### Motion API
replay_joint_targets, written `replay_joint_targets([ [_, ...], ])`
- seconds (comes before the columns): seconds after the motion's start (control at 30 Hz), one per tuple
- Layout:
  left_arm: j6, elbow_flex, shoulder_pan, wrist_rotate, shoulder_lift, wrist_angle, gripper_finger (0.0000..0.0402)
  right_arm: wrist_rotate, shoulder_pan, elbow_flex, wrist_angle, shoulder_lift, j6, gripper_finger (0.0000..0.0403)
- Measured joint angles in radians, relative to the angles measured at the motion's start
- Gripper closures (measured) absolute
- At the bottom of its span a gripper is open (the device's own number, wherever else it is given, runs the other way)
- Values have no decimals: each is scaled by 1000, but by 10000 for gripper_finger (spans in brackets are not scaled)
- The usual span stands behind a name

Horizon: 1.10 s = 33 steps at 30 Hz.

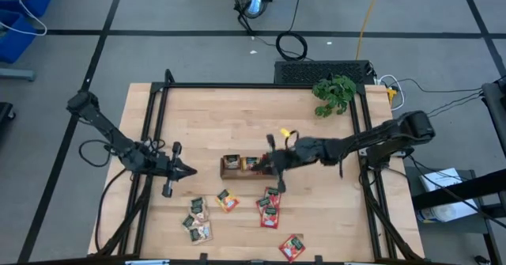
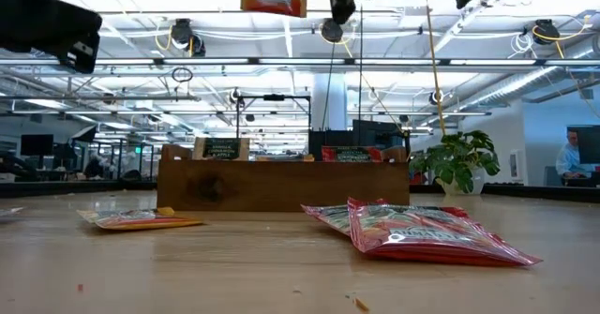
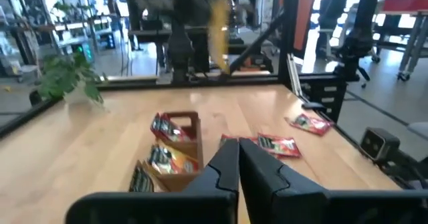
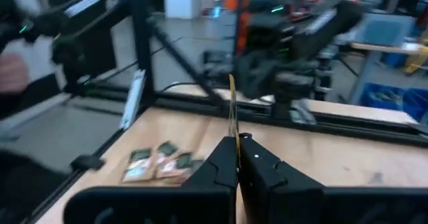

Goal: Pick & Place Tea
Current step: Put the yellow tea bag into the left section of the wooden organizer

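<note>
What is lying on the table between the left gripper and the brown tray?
Nothing: in the high view, the stretch of table between the left gripper and the brown tray is bare wood. The loose tea sachets lie nearer the front edge.

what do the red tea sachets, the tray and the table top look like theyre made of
Red tea sachets: glossy foil or plastic film, by the crinkles and sheen. Tray: apparently brown matte wood, plain flat wall. Table top: pale wood planks, with visible seams.
</note>
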Motion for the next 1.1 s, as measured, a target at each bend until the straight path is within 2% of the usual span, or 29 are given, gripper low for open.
replay_joint_targets([
  [0.2, -55, -42, 0, 1, 0, -5, 356, 0, -113, 0, -23, -79, 139, 403],
  [0.43, -33, -62, 0, -18, 0, 5, 350, 3, -196, 0, -133, -50, 266, 403],
  [0.97, -14, -62, 0, -25, 0, 28, 366, 10, -95, -11, 63, 181, 294, 403],
  [1.1, -33, -61, 0, -25, 0, 28, 366, 91, -72, -38, 106, 226, 298, 403],
])
